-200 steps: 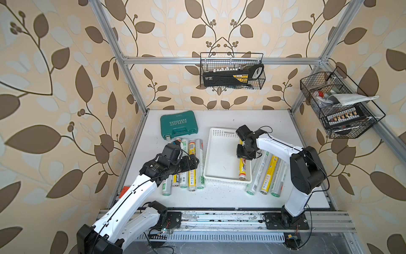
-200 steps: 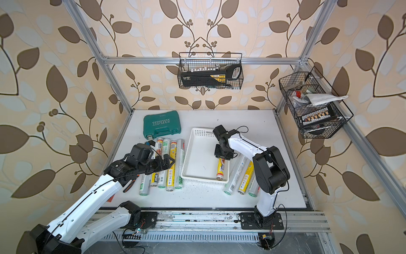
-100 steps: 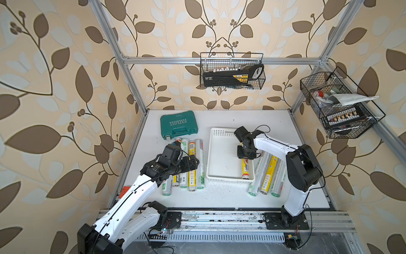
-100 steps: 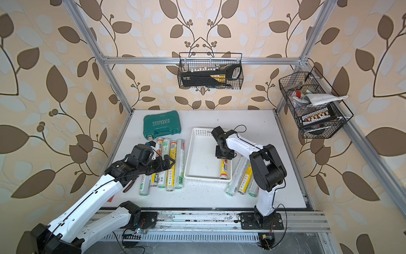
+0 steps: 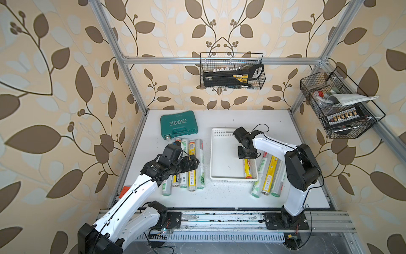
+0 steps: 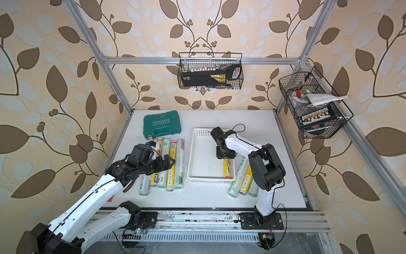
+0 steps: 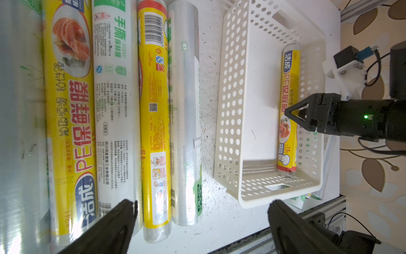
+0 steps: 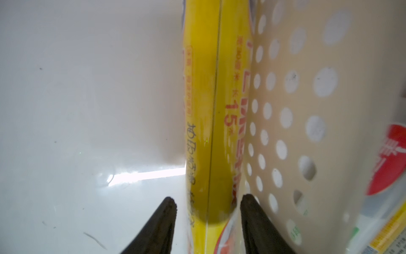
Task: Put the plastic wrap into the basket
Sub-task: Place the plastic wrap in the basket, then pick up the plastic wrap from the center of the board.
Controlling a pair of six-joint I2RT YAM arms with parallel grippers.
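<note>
One yellow plastic wrap roll [image 5: 249, 169] is lying inside the basket [image 5: 222, 132] in both top views, along the wall on the right arm's side. Five rolls [image 5: 183, 181] are lying on the worktop [image 5: 230, 198] on the left arm's side, three rolls [image 5: 268, 178] opposite.

Left wrist view: the left pincer [image 7: 202, 203] is hovering over the worktop rolls, spread wide.

Right wrist view: the right pincer [image 8: 208, 199] is straddling the basket roll, slightly spread, with gaps showing at both fingers.

The left arm [image 5: 142, 191] stretches forward on the left side of the basket [image 5: 222, 132], its left gripper [image 5: 194, 165] tilted down and spread wide toward it, while the right arm [image 5: 274, 146] folds over the basket's right wall, right gripper [image 5: 247, 156] pointing straight down inside, jaws parted
</note>
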